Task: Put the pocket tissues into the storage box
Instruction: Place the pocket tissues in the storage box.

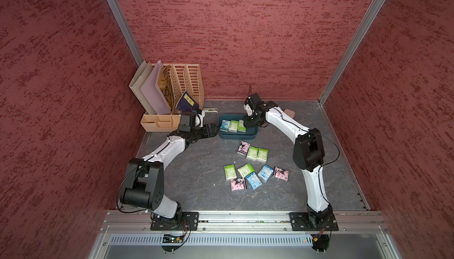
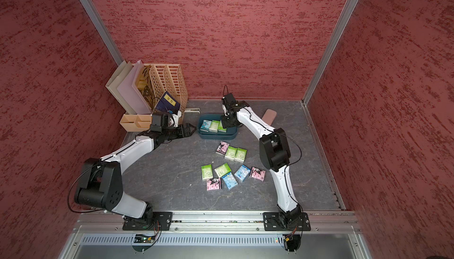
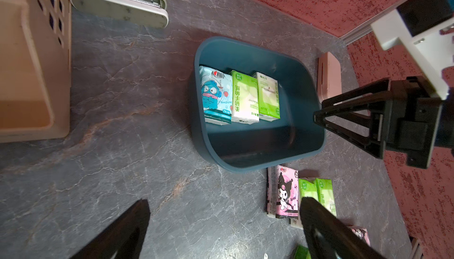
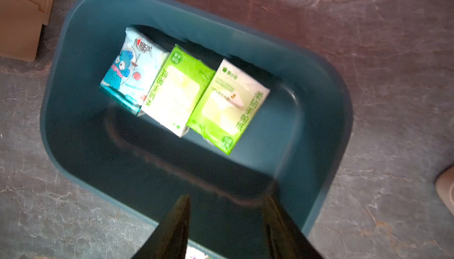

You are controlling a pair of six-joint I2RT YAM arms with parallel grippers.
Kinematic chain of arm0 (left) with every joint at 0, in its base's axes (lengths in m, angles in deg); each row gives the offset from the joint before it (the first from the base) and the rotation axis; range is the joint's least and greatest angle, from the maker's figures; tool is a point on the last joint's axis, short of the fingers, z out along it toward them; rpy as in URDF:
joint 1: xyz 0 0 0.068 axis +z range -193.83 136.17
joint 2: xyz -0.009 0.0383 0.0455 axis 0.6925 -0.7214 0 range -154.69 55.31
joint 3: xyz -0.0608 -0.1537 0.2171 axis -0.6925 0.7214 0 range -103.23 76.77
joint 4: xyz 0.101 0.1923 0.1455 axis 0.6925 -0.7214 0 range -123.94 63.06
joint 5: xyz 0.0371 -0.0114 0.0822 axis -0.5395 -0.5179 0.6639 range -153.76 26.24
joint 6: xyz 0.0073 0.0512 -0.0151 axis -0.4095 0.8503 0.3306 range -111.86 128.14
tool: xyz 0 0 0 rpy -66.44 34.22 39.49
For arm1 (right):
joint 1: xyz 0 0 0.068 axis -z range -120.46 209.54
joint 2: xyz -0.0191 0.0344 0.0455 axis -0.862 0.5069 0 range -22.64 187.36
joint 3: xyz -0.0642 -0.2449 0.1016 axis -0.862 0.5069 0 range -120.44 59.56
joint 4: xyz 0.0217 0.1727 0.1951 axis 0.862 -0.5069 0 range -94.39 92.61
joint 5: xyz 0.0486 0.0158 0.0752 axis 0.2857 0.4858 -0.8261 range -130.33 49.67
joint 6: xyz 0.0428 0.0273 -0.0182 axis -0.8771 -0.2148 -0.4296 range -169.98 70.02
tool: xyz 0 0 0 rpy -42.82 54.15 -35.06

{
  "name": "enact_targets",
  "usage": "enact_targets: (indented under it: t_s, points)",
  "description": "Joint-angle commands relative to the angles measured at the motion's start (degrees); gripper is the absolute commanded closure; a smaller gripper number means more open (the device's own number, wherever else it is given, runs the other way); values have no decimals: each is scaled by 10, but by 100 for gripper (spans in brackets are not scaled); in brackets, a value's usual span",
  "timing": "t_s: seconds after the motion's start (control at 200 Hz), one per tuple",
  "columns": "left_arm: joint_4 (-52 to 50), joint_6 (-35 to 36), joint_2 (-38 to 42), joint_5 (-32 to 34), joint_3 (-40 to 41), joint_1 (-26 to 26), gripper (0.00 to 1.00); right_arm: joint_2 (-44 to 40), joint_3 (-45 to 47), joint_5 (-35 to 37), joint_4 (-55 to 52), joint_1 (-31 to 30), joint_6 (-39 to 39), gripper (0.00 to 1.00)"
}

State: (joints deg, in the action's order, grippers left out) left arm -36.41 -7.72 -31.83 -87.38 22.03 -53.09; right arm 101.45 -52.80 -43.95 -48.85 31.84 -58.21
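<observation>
In the box [image 3: 258, 144] lie three tissue packs [image 3: 244, 97], nine wait outside; left gripper [image 3: 224, 200] and right gripper [image 4: 227, 195] gape empty.

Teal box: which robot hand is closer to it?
Right. The right gripper hangs over one end of the box, above its rim. The left gripper is off the opposite end, over the table, apart from the box.

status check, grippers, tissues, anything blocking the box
Left gripper open, beside storage box. Right gripper open, empty, over box. Three pocket tissues in, nine loose packets on table. Nothing blocking box opening.
</observation>
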Motion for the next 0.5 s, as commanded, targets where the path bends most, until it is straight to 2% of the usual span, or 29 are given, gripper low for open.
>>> enact_targets:
  t_s: [0.0,0.19,0.321,0.496]
  points:
    - [-6,2,3,-13,-10,6,0,-67,42,4,31,-1,15,48]
    - [-50,68,19,-37,-18,-39,0,-136,117,30,67,-2,22,48]
    - [-91,83,23,-9,-27,-90,1,-144,118,36,72,0,18,48]
    - [-84,75,29,13,-15,-146,1,-140,107,2,84,7,-5,48]
